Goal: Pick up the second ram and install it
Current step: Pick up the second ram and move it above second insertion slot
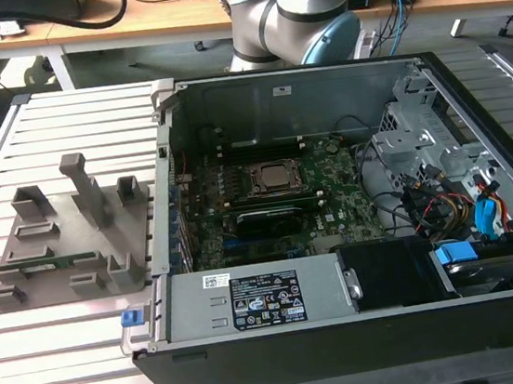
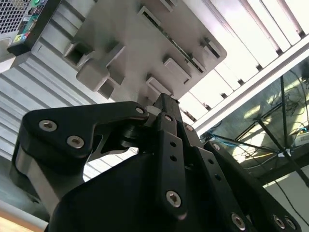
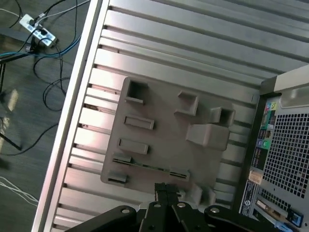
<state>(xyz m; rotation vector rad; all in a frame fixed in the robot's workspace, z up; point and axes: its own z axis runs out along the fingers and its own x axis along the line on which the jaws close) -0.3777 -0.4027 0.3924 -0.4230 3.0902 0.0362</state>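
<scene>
Fixture tray [image 1: 61, 242]: plain matte grey, at nine o'clock of the black case [image 1: 351, 349]. Second ram [image 1: 55, 264] in it: thin green strip. Motherboard [image 1: 338, 205]: green, speckled dark. Table [image 1: 72, 364]: silver, ribbed stripes. Drive latches [image 1: 454, 253], four o'clock: bright blue. Gripper [image 3: 166, 189]: black, silver screws.

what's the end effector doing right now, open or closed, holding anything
end effector: closed, holding nothing, above the grey fixture tray where the second ram sits in its slot
</scene>
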